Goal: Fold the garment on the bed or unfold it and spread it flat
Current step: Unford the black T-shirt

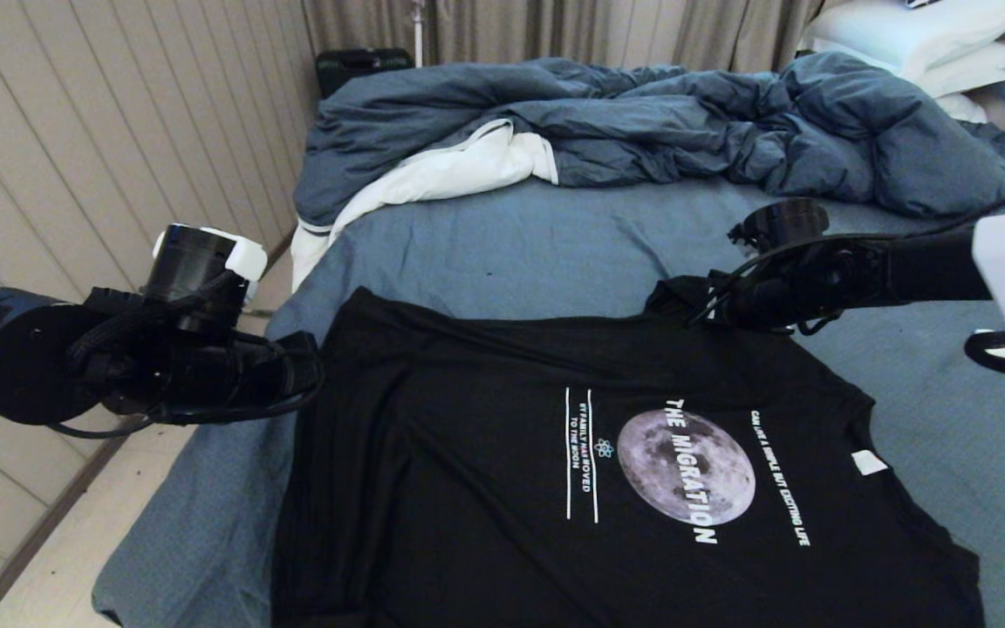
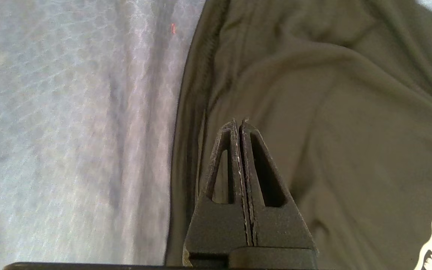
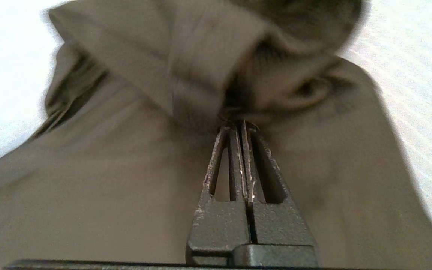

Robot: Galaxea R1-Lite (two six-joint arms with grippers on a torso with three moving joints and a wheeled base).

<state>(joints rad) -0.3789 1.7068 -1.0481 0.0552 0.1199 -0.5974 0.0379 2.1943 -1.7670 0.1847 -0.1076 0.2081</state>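
The garment [image 1: 502, 488], a black T-shirt with a grey moon print, lies spread on the bed [image 1: 511, 253] with its print up and its neck label to the right. My left gripper [image 1: 315, 373] is at the shirt's left hem edge. In the left wrist view the left gripper [image 2: 240, 122] is shut over the garment [image 2: 332, 112] with nothing between its jaws, and the bed [image 2: 69, 131] shows beside it. My right gripper [image 1: 694, 305] is at the far sleeve. Its tips [image 3: 238, 122] are shut on a bunched fold of the garment [image 3: 88, 168], which puckers up from the bed [image 3: 418, 56].
A crumpled dark blue duvet [image 1: 642, 122] with white lining is heaped across the far half of the bed. White pillows [image 1: 921, 44] lie at the far right. The bed's left edge drops to a pale floor [image 1: 75, 541] beside a panelled wall.
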